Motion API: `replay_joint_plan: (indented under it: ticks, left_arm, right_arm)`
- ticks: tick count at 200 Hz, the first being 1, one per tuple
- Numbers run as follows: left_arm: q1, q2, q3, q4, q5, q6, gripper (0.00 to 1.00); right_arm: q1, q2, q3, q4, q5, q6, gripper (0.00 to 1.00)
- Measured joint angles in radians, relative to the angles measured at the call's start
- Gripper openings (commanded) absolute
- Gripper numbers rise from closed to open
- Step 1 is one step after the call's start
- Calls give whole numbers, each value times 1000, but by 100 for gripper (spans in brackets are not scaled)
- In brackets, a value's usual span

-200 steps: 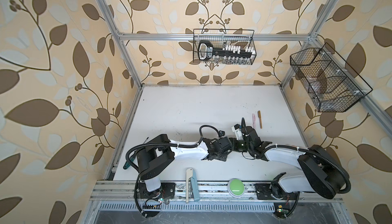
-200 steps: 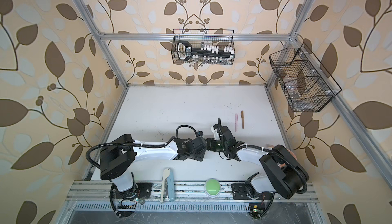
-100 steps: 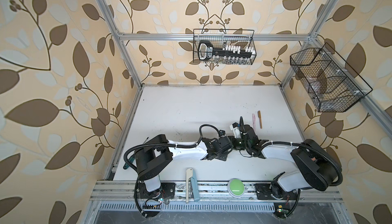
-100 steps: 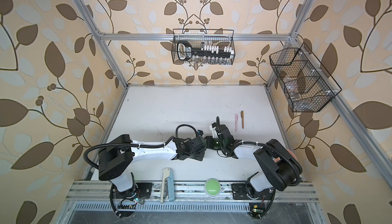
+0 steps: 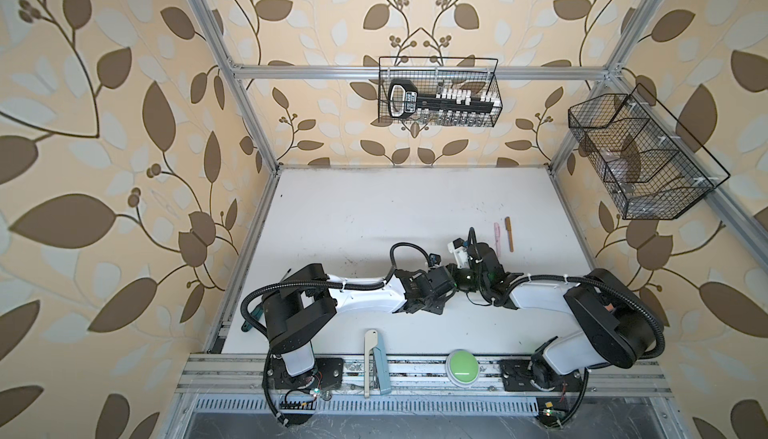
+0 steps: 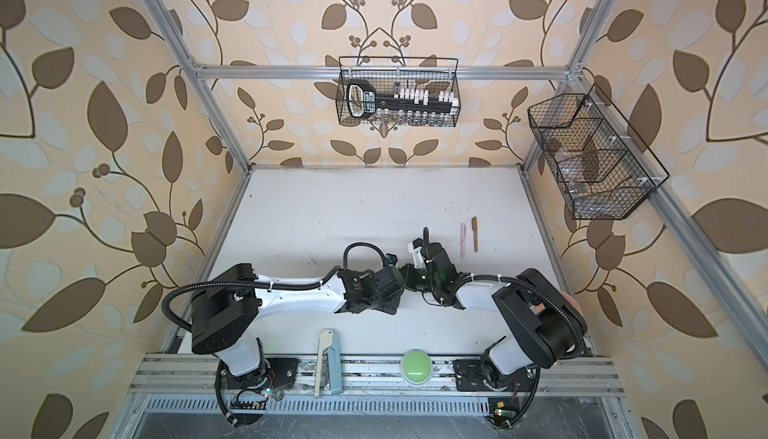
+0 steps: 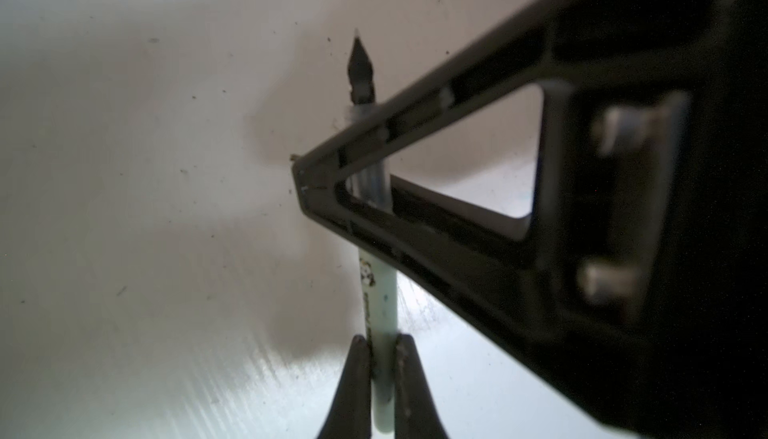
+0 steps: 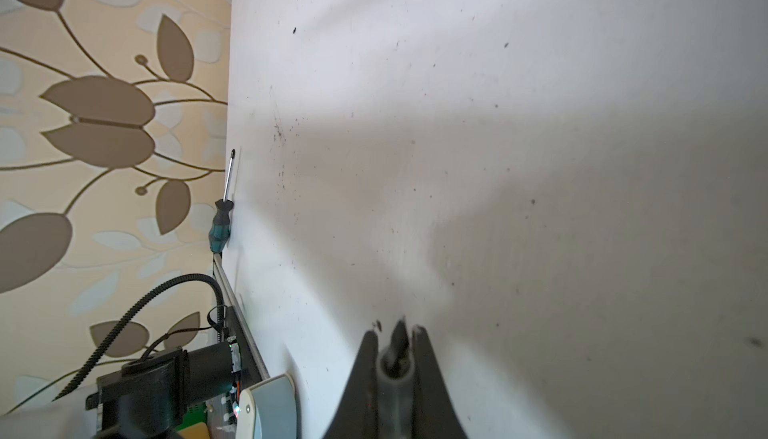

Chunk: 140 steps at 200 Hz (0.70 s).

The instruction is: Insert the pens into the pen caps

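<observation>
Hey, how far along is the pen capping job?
Done: the pink pen and brown pen lie side by side, looking capped. In hand: the left gripper and right gripper are both shut on the bare-tipped green pen. Remaining: capping it; its cap isn't visible.

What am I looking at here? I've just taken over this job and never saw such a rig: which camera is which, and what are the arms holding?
Two robot arms stand at the near edge of a white table, each ending in a two-fingered gripper. The two wide pictures come from one overhead stereo camera and show nearly the same scene. The two close-ups come from a camera on each wrist. Both grippers hold one pale green pen: the left gripper is shut on its barrel, and the right gripper is shut nearer its dark tip. The tip is uncapped. A pink pen and a brown pen lie side by side on the table beyond the grippers. A screwdriver lies at the table's left edge.
</observation>
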Motion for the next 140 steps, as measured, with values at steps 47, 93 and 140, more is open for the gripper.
replay_joint_plan:
  ticks: [47,93,140]
  left_arm:
    - [0,-122,-75,52,-7,-2,54]
    - [40,-384,-280,291,84,7,67]
    - [137,-467,-373,463,229,8,63]
  right_arm:
    - [-56,-10,0,17,-55,10,0]
    - [-105,-176,0,-10,-123,16,0]
    - [-108,-309,11,-29,-157,37,0]
